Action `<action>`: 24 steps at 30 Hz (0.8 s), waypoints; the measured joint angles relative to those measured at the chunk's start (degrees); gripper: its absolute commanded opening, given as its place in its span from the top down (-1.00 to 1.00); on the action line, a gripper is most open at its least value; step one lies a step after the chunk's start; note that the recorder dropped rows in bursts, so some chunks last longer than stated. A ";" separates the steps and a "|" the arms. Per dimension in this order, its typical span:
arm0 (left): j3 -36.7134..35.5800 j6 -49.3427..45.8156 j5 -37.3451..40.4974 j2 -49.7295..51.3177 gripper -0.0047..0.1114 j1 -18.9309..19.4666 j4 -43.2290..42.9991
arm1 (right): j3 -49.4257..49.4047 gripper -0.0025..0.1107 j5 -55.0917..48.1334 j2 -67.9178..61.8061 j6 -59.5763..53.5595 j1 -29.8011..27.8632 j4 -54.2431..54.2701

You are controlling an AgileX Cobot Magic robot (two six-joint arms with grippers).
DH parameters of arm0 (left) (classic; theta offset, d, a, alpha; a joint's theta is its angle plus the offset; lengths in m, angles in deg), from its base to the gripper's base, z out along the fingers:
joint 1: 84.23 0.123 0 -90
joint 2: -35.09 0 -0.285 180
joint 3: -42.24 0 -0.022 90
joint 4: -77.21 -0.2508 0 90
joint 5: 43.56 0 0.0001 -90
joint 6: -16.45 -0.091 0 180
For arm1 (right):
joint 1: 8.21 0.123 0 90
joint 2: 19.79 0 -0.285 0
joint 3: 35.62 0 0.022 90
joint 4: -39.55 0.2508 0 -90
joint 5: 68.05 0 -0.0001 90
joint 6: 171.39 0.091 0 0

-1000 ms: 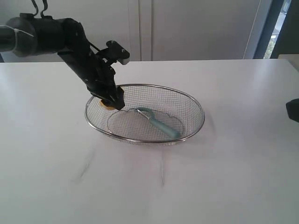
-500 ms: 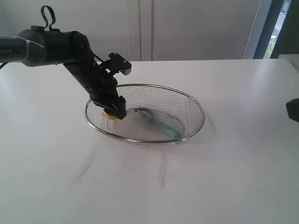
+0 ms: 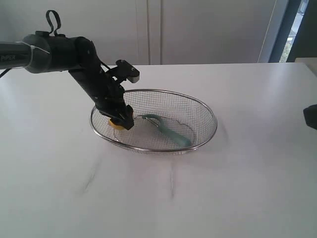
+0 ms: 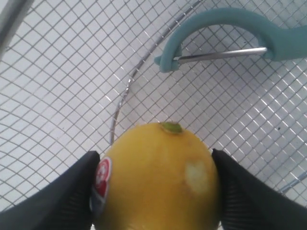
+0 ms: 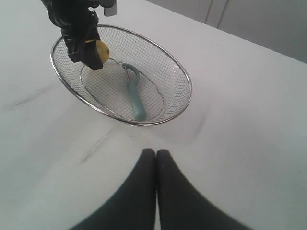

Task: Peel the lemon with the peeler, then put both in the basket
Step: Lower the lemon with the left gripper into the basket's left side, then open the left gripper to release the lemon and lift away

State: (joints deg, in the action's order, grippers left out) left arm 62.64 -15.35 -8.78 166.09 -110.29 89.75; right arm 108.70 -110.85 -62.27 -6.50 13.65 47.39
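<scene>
The yellow lemon (image 4: 156,177) with its red sticker and a small pale peeled patch sits between both fingers of my left gripper (image 3: 120,120), which is shut on it low inside the left end of the wire basket (image 3: 208,111). Only a sliver of the lemon (image 3: 117,126) shows under the fingers in the exterior view. The teal peeler (image 3: 171,132) lies on the basket floor, its blade head (image 4: 218,55) just beyond the lemon. My right gripper (image 5: 156,153) is shut and empty above bare table, well clear of the basket (image 5: 184,79); it is only a dark shape at the exterior view's right edge.
The white tabletop (image 3: 163,193) carries a few faint grey scuff marks in front of the basket. White cabinet doors (image 3: 198,29) stand behind the table.
My left gripper has sunk a little deeper into the basket's left end with the lemon still in it. The peeler and right arm have stayed put.
</scene>
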 measured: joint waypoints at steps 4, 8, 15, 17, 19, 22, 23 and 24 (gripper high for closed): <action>0.00 -0.46 0.55 0.00 -0.58 0.00 0.00 | 0.00 0.96 0.00 0.00 0.11 0.00 0.00; 0.00 -0.95 2.02 0.00 -0.64 0.00 0.00 | 0.00 0.96 0.00 0.00 0.58 0.00 0.00; 1.71 -1.30 5.29 -1.24 -0.64 0.00 0.00 | 0.00 0.96 0.10 0.00 0.58 0.00 -0.04; 3.09 -1.30 7.68 -2.72 -0.63 0.00 -0.11 | -0.13 0.96 0.52 0.00 0.70 0.00 -0.57; 4.20 -1.30 10.86 -4.27 -0.57 0.00 -0.11 | -0.74 0.96 1.07 0.00 1.86 0.00 -1.15; 5.32 -1.30 17.60 -6.92 -0.28 0.00 0.00 | -1.88 0.96 1.72 0.00 5.07 0.00 -3.87; 5.44 -1.30 19.91 -7.80 -0.15 0.00 0.00 | -2.22 0.96 1.99 0.00 6.64 0.00 -5.19; 5.44 -1.30 21.63 -8.50 0.04 0.00 0.00 | -2.45 0.96 2.13 0.00 8.09 0.00 -6.29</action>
State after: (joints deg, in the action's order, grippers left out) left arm 68.08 -16.64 12.85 157.60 -110.29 89.75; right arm 106.26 -108.72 -62.27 1.59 13.65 41.10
